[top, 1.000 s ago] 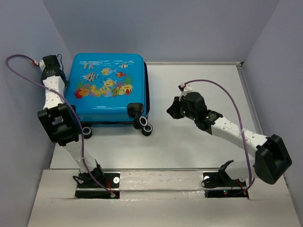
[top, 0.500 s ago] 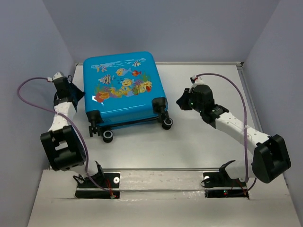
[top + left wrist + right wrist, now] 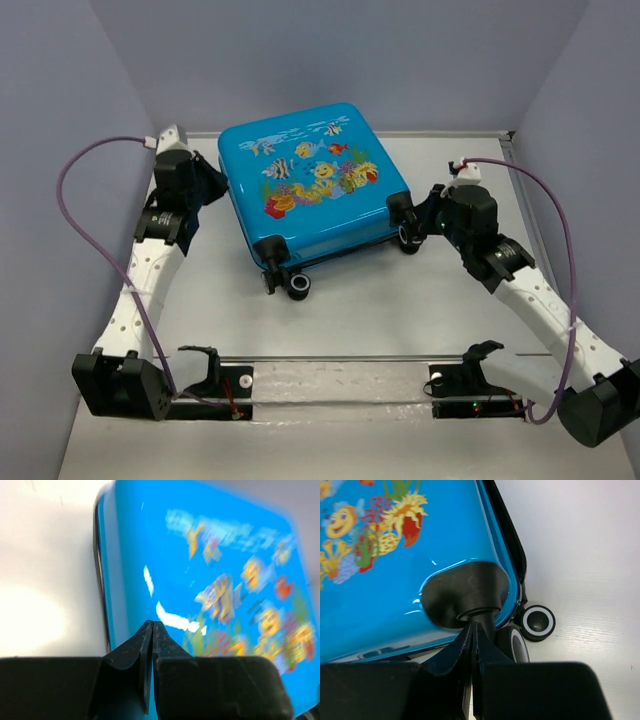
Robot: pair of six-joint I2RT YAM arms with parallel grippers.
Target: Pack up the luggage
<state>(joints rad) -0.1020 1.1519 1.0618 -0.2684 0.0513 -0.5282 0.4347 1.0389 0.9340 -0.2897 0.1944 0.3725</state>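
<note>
left pincer (image 3: 152, 626) jaws pressed together, empty, tip at the luggage (image 3: 315, 185) side edge | right pincer (image 3: 472, 627) likewise closed on nothing, tip at a corner wheel housing (image 3: 465, 595) | luggage lies shut, fish face up, between both pincers on the worktop (image 3: 420, 310) | likely bracketing it to nudge it square before opening

L gripper (image 3: 152, 625) sitting at btm centre of view, jaws pressing together, no gap showing, nothing btwn them. Black fingers (image 3: 127, 652) tapering to a point. Luggage (image 3: 215, 570) filling centre + right of view: bright blue shell, printed face showing fish + coral in yellow, orange, red. Print blurring, details not readable. Dark seam (image 3: 102, 605) running along shell's L side. Tips pointing at shell near that side; contact, can't tell. White tabletop (image 3: 45, 570) showing to L of luggage, glare washing it out.
</note>
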